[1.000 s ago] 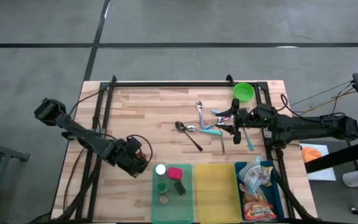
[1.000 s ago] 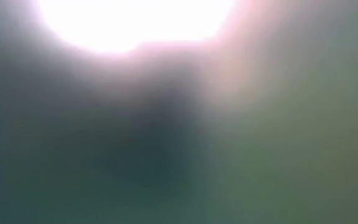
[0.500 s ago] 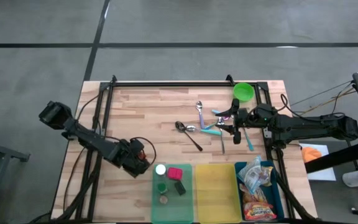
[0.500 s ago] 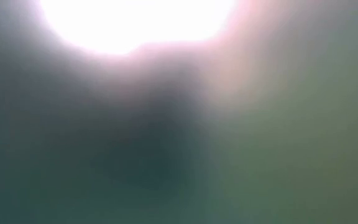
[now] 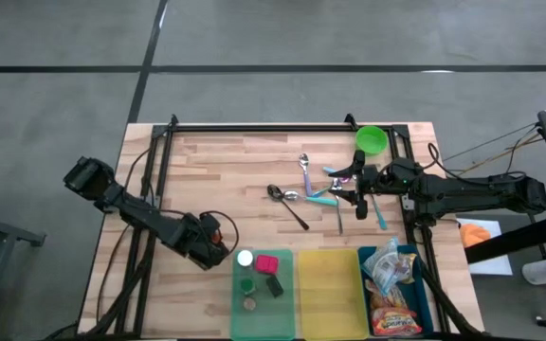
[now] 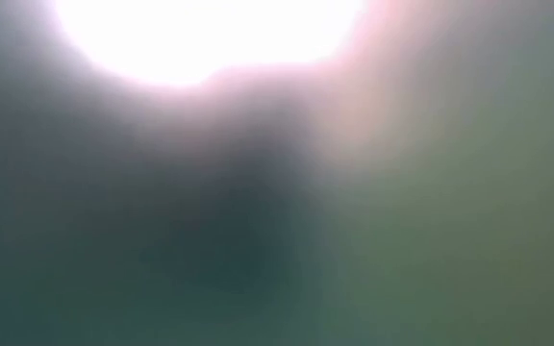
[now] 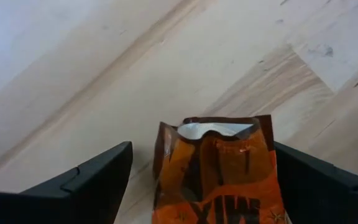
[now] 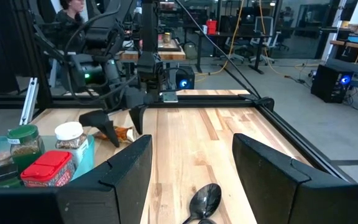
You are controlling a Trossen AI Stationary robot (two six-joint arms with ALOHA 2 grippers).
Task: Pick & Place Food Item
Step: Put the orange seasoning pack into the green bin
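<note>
An orange snack packet (image 7: 219, 174) with a torn silver top lies flat on the wooden table near its front left. My left gripper (image 7: 202, 146) points down over it, open, with one dark finger (image 7: 98, 180) on each side of the packet and no touch that I can see. From across the table, the right wrist view shows this gripper (image 8: 120, 127) over the packet (image 8: 125, 133). My right gripper (image 8: 191, 168) waits open and level above the cutlery at the right (image 5: 349, 189), holding nothing. The low view shows only blur.
Along the front edge stand a green bin (image 5: 287, 317) with jars and a red box, a yellow bin (image 5: 330, 284), and a blue bin (image 5: 363, 260) with snack bags. Spoons and other cutlery (image 5: 292, 204) lie mid-table; a green bowl (image 5: 372, 139) sits far right. A person (image 8: 73, 9) is behind the table.
My left gripper has come down toward the table over the orange packet, its arm folding lower. The right arm has kept still.
</note>
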